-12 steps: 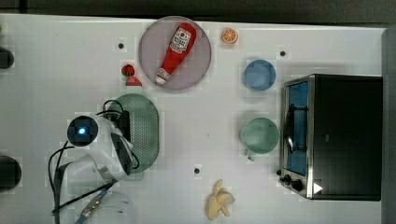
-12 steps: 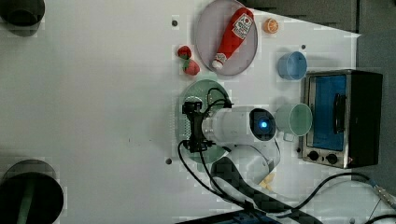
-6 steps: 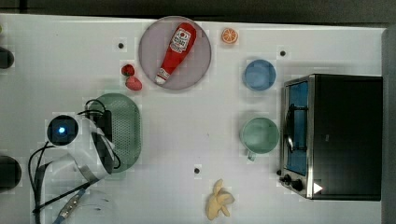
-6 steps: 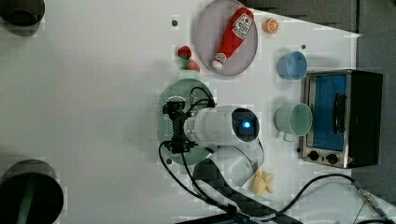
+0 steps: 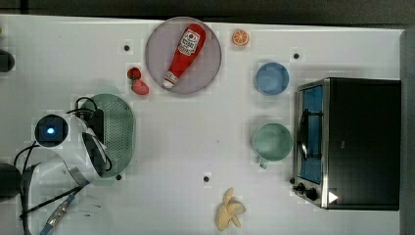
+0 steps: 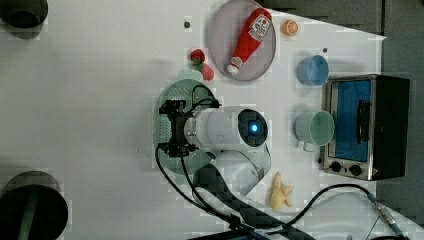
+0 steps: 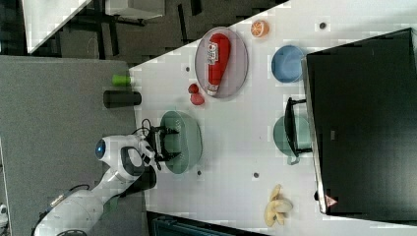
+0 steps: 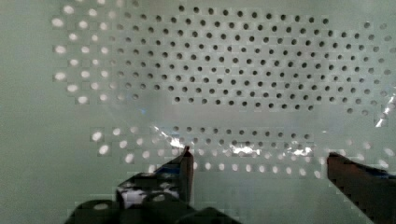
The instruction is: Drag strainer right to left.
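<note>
Top view, one strainer (image 5: 117, 128) at nine o'clock near the table (image 5: 205, 142) edge, tool (image 8: 259, 161) spread wide inside it, two strawberries (image 5: 137, 81), open room toward three o'clock.

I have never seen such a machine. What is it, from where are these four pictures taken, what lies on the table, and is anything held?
The white machine is a robot arm; its gripper is the two-fingered end. Three cameras look at the table from above and from the sides. The fourth sits on the wrist and looks along the open fingers into the green strainer, with its many holes. The gripper is inside the strainer, but nothing is clamped. On the table also lie a plate with a ketchup bottle, two strawberries, an orange slice, a blue bowl, a green cup, a banana and a toaster oven.
</note>
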You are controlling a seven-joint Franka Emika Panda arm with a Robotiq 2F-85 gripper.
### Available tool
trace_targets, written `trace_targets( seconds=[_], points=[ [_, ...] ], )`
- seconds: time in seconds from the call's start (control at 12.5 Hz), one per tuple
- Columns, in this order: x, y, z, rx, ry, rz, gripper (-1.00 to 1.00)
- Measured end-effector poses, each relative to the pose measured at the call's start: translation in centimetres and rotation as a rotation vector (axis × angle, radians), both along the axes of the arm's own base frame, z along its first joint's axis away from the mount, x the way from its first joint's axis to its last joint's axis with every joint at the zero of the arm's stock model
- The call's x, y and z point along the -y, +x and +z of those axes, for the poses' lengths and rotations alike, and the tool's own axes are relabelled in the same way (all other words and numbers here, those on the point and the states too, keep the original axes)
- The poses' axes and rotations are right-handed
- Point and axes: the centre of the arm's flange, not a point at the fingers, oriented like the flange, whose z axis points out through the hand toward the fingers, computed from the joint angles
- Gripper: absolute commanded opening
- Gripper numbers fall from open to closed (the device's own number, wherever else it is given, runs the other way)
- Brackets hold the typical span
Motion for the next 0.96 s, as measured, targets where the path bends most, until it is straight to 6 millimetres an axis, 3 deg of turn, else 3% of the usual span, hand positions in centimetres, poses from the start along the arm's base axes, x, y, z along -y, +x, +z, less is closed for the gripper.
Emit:
trace_targets(
  seconds=[0.24,0.48,0.8,0.96],
  points=[
    [-1.2,-0.3,0.0,-0.016,0.009,-0.030,1.00],
    [-3.5,-0.3,-1.5,-0.013,0.032,-0.050,1.00],
    [-4.4,-0.8,-1.3,-0.014,-0.002,0.003,1.00],
    [-3.2,-1.4,-0.4,-0.055,-0.086,0.062,1.00]
  ],
)
